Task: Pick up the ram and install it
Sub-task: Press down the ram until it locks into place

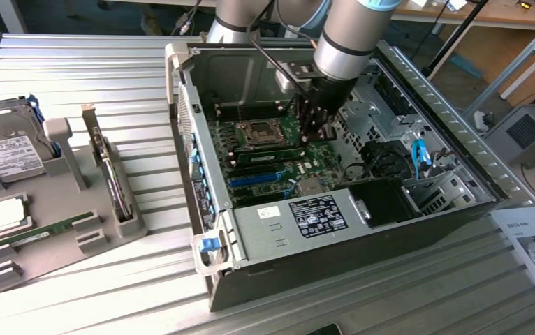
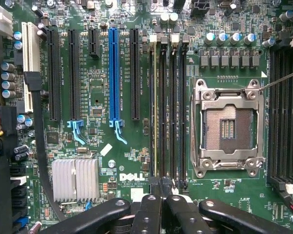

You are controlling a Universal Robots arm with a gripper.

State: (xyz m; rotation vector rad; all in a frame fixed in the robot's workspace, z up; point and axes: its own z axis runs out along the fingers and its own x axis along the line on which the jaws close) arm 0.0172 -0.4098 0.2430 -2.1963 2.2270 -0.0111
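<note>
Over on the exterior view's left, the grey tray (image 1: 25, 279) holds a twin stick (image 1: 39, 235), standing on edge between its holders and untouched. Moving across to the open computer case (image 1: 277, 244), we find the action. The ram (image 1: 269, 151) is out of the tray and standing on edge in a memory slot on the motherboard (image 2: 97, 73), just beside the empty CPU socket (image 2: 228, 127). From the wrist camera it reads as a thin pale line (image 2: 156, 112) down that slot.

The gripper (image 1: 311, 129) is low inside the case, its tips pinched fully together (image 2: 161, 192) right over one end of the stick. Nothing seems clamped between them, so this looks like a push rather than a carry.

Pickup and placement look done. Whether the ram is fully seated, latches home, I can't tell.

Its long axis runs along the slot, roughly left to right in the exterior view, contact edge down.
</note>
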